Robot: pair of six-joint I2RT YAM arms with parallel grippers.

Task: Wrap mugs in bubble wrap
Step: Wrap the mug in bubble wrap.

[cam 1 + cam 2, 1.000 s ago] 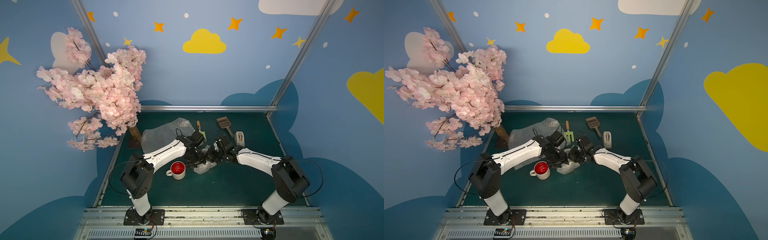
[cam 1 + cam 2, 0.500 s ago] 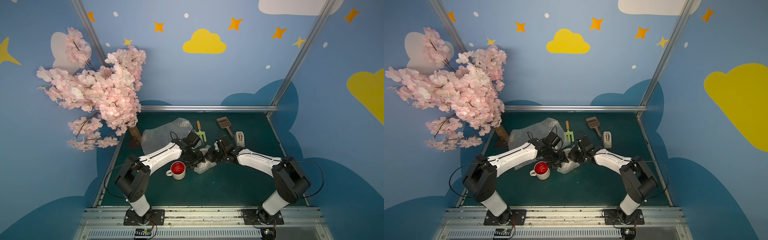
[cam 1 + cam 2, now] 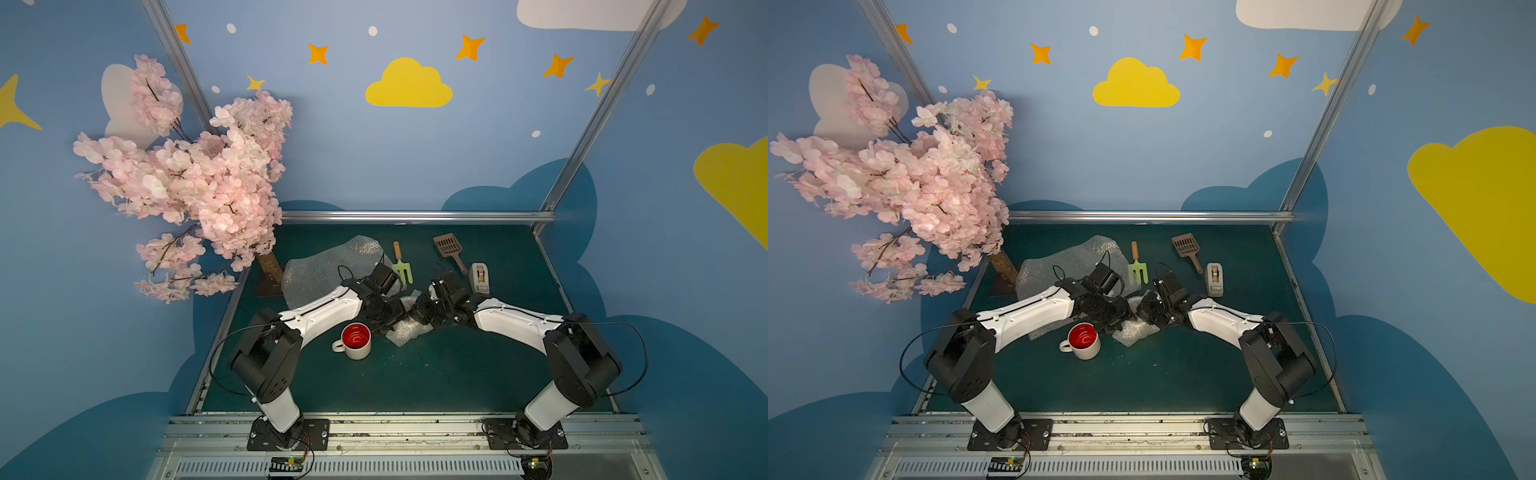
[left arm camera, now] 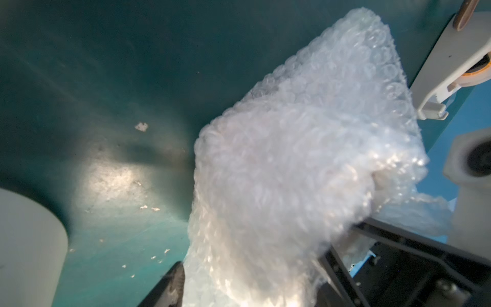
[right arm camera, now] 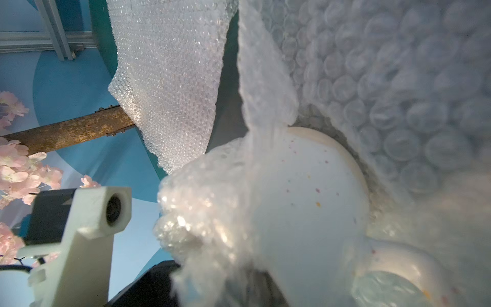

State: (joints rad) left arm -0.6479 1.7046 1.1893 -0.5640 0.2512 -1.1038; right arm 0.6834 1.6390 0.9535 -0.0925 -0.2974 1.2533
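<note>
Around the bubble wrap [image 4: 292, 159] bundle, the left claw [image 3: 390, 318] is still part open while the right claw [image 3: 419, 311] pinches a fold. That fold is best drawn taut over the exposed cream mug [image 5: 305, 202].

Both arms are reaching in low over the middle of the table [image 3: 457, 374], left arm [image 3: 324, 311] and right arm [image 3: 511, 322] bending at the elbows, wrists nearly meeting. Left gripper [image 3: 392, 320] is part open around a wad of bubble wrap [image 4: 279, 172], and right gripper [image 3: 417, 313] is pinching tight on a flap of it.
</note>
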